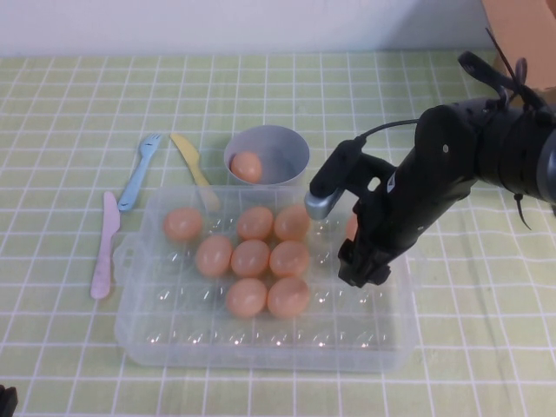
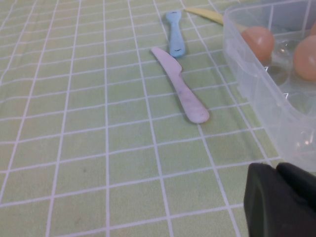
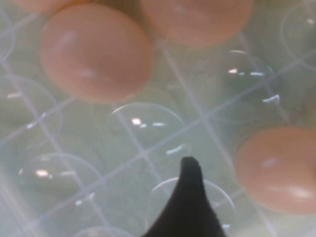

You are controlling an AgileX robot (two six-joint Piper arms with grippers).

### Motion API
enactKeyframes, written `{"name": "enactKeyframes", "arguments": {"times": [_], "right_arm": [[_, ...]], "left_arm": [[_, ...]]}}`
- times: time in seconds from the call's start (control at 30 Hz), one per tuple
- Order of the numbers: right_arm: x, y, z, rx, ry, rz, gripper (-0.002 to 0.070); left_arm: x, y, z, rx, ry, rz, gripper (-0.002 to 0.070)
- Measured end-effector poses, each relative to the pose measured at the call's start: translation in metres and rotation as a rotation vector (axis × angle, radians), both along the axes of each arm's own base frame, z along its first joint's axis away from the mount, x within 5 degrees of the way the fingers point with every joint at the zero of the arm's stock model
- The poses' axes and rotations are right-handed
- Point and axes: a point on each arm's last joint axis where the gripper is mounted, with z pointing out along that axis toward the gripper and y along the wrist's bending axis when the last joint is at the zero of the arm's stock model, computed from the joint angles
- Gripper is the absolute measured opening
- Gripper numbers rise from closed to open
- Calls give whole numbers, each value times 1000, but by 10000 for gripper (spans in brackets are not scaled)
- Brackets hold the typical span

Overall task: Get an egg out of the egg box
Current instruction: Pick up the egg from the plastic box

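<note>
The clear plastic egg box (image 1: pixel 261 352) lies mid-table with several peach-orange eggs in its dimples. My right gripper (image 1: pixel 358 271) reaches down into the box's right part and stands open. One dark fingertip (image 3: pixel 190 173) hangs over a bare dimple. An egg (image 3: pixel 276 168) sits just beside it, apart from the finger; in the high view this egg (image 1: pixel 351 228) is mostly hidden behind the arm. The other finger is out of view. My left gripper (image 2: pixel 281 202) rests shut and low over the tablecloth, near the box's left wall (image 2: pixel 256 84).
A grey-blue cup (image 1: pixel 269 152) behind the box holds one egg (image 1: pixel 248 165). A blue fork (image 1: pixel 139 172) and a pink knife (image 1: pixel 104 248) lie left of the box, and a yellow knife behind it, on the green checked cloth.
</note>
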Motion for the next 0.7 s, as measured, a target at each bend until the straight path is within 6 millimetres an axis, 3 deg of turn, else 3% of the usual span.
{"name": "enactKeyframes", "arguments": {"times": [0.23, 0.7], "right_arm": [[3, -5, 0, 11, 29, -142, 494], [6, -6, -2, -4, 6, -147, 494]], "left_arm": [[0, 0, 0, 0, 0, 0, 0], [0, 0, 0, 0, 0, 0, 0]]}}
